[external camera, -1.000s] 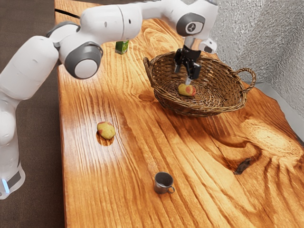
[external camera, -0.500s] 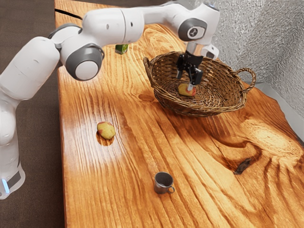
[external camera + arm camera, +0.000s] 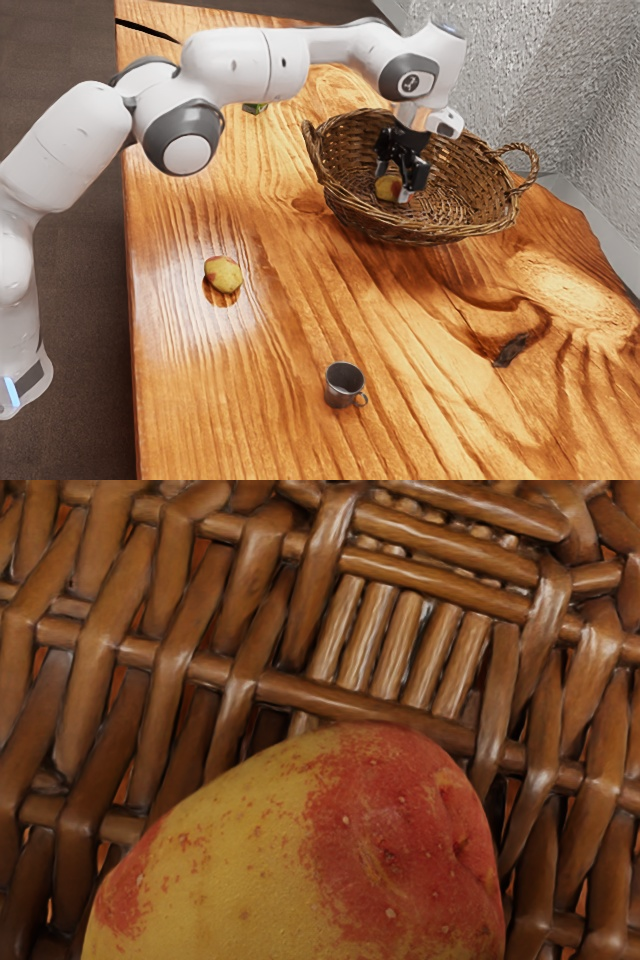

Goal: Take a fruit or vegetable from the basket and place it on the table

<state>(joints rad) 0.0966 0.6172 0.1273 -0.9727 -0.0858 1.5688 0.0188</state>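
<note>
Fingers lowered, spread; fruit (red-yellow) between them, in basket.

From my console I have the arm rising from eight o'clock in the exterior view, bent at its elbow near ten, and reaching toward two, where my black gripper points downward, fingers apart.

Glossy wooden table, cup (probably metal)
</note>
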